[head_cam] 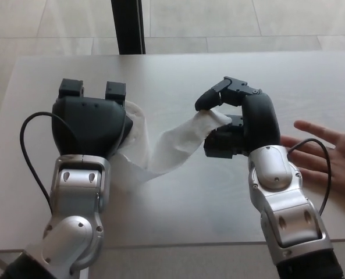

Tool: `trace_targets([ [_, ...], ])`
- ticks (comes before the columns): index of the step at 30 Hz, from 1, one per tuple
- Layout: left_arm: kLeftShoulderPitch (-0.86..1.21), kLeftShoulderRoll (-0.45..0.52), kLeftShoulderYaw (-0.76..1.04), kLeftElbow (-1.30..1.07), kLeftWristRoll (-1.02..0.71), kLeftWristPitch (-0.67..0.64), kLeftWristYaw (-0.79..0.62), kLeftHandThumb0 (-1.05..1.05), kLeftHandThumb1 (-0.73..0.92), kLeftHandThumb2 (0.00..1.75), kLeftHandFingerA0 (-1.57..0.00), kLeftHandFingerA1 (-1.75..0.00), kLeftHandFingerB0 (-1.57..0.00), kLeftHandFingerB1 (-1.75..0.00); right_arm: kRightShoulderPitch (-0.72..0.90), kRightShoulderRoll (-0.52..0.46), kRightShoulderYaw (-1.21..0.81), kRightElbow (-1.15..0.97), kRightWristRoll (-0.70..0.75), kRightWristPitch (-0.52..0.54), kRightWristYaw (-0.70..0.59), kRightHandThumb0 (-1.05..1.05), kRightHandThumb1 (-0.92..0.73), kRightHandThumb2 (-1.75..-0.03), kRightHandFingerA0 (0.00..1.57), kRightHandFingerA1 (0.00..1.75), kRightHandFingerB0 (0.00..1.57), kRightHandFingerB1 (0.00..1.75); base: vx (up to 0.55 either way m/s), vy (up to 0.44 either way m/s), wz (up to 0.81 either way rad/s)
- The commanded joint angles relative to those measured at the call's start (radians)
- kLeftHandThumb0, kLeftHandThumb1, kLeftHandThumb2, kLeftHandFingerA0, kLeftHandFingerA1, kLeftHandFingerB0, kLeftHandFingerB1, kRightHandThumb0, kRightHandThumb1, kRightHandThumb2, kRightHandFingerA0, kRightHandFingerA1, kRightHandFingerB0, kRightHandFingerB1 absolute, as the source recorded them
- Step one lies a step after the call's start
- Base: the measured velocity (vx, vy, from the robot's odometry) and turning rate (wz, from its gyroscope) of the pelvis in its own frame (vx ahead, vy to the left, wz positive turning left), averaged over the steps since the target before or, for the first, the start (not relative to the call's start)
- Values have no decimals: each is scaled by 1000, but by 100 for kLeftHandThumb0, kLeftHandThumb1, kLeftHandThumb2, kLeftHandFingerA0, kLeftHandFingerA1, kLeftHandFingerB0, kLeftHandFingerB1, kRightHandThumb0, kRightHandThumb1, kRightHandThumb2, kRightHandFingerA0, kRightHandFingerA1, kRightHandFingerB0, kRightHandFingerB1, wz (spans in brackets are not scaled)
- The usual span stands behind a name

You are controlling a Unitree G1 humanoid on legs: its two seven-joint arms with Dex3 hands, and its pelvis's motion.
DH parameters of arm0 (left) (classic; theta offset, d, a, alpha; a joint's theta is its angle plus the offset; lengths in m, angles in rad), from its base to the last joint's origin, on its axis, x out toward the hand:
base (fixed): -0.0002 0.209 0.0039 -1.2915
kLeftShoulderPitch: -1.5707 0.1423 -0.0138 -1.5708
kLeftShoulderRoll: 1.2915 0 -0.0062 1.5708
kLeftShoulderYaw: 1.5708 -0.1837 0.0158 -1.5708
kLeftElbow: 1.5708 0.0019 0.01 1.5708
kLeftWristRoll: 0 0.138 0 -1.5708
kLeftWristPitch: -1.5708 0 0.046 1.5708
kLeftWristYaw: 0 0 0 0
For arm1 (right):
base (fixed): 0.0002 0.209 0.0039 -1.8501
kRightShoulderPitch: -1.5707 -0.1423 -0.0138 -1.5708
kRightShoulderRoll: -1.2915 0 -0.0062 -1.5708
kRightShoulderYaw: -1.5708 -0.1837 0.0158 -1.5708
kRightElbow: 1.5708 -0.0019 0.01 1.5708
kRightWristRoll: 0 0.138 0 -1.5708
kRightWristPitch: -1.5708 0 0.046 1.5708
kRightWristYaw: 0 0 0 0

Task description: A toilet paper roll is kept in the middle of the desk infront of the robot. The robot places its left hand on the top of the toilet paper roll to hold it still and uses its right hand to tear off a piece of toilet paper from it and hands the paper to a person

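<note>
My left hand (91, 123) lies flat on top of the white toilet paper roll (137, 123), covering most of it; only its right side shows. A strip of paper (173, 142) runs from the roll, sags to the desk and rises to my right hand (236, 122). That hand is shut on the strip's end, pinched between thumb and fingers, raised above the desk middle. The strip is still joined to the roll. A person's open hand (329, 152) rests palm up at the right edge.
The pale grey desk (178, 197) spans the view, its front edge near the bottom. A dark vertical post (128, 26) stands behind the desk on a tiled floor. Black cables loop beside both of my forearms.
</note>
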Motion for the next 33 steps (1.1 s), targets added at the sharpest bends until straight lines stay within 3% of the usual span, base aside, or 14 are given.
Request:
trace_targets([
  [1, 139, 18, -39, 129, -69, -50, -79, -41, 85, 69, -25, -58, -21, -35, 56, 353, -105, -116, 329, 49, -100, -21, -41, -148, 113, 175, 91, 142, 0, 0, 0],
  [4, 143, 19, -50, 138, -56, -45, -80, -41, 86, 70, -25, -55, -22, -36, 59, 325, -68, -101, 322, 12, -73, -22, -35, -157, 115, 175, 89, 170, 0, 0, 0],
  [5, 145, 15, -49, 137, -56, -40, -78, -40, 85, 71, -25, -56, -22, -36, 58, 322, -56, -94, 320, -3, -69, -33, -43, -138, 139, 159, 114, 145, 0, 0, 0],
  [6, 142, 15, -49, 142, -58, -44, -73, -40, 84, 71, -27, -55, -23, -36, 55, 321, -49, -85, 323, -19, -67, -24, -36, -159, 116, 175, 93, 175, 0, 0, 0],
  [9, 150, 10, -41, 143, -78, -64, -25, -41, 85, 67, -26, -60, -23, -39, 41, 346, -49, -63, 339, -50, -103, -27, -31, -166, 117, 175, 94, 175, 0, 0, 0],
  [10, 151, 7, -36, 136, -86, -61, -33, -41, 87, 65, -29, -62, -25, -38, 25, 370, -56, -49, 348, -61, -133, -17, -64, -136, 130, 136, 131, 136, 0, 0, 0],
  [11, 151, 6, -37, 140, -86, -61, -31, -41, 87, 65, -29, -62, -25, -38, 23, 371, -55, -45, 353, -63, -139, -17, -64, -136, 130, 136, 131, 136, 0, 0, 0],
  [12, 148, 2, -40, 150, -85, -63, -26, -41, 86, 64, -32, -70, -27, -37, 19, 382, -64, -40, 366, -71, -150, -41, -37, -146, 142, 169, 104, 147, 0, 0, 0],
  [14, 146, -2, -43, 156, -83, -61, -24, -42, 84, 64, -32, -77, -25, -36, 9, 403, -82, -36, 399, -75, -166, -40, -44, -138, 140, 160, 116, 146, 0, 0, 0],
  [16, 149, -7, -37, 162, -90, -64, -1, -44, 83, 63, -32, -91, -25, -37, -11, 435, -104, -34, 439, -76, -193, -35, -44, -139, 118, 175, 86, 175, 0, 0, 0],
  [24, 175, 1, -21, 148, -122, -100, 33, -49, 81, 64, -32, -70, -31, -41, -104, 589, -213, -32, 676, -92, -341, -32, -51, -149, 116, 175, 84, 174, 0, 0, 0],
  [25, 177, 1, -26, 150, -116, -98, 33, -51, 81, 64, -31, -81, -34, -43, -110, 597, -217, -32, 691, -96, -358, -42, -59, -135, 136, 156, 108, 142, 0, 0, 0],
  [26, 178, 5, -31, 148, -110, -98, 29, -51, 81, 64, -31, -97, -36, -48, -120, 605, -223, -33, 707, -100, -381, -30, -59, -136, 116, 175, 81, 175, 0, 0, 0],
  [33, 193, -7, -34, 146, -126, -83, -7, -50, 79, 63, -26, -74, -30, -41, -182, 624, -248, -19, 801, -162, -436, -29, -63, -133, 115, 175, 84, 175, 0, 0, 0],
])
